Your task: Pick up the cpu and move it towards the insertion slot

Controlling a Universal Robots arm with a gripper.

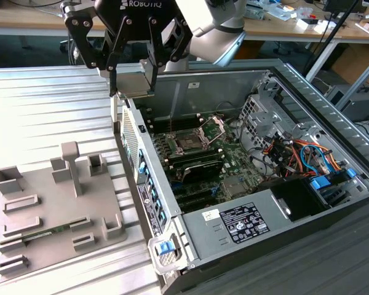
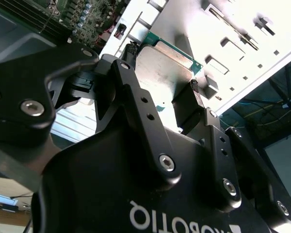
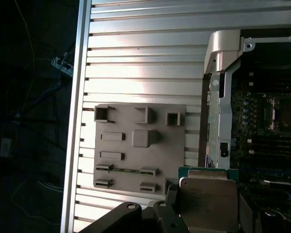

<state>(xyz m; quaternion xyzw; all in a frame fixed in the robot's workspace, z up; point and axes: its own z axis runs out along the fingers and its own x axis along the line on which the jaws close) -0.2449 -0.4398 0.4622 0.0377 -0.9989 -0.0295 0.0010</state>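
The gripper [image 1: 134, 88] was closed on the cpu [image 1: 136, 82], its two fingers narrowed to the chip's width and pinching it by two opposite edges. In the second wrist view the dark pads [image 2: 194, 86] sat against the thin green rim, leaving the pale metal top of the cpu [image 2: 161, 68] bare. The chip hung in the air, roughly level, above the far-left corner of the open computer case [image 1: 200, 92], well clear of the grey fixture tray [image 1: 46, 206] on the ribbed table [image 1: 43, 110]. The insertion slot [image 1: 188, 143] lay lower down on the board inside the case, its hinged plate [image 1: 213, 127] raised, and the cpu was not yet over it. Judged from its look, the chip would be light and stiff, with a smooth lid that could slip and an underside that would be easily damaged. That made the edge grip seen here the sensible hold, with only modest squeeze needed and the flat faces left untouched.
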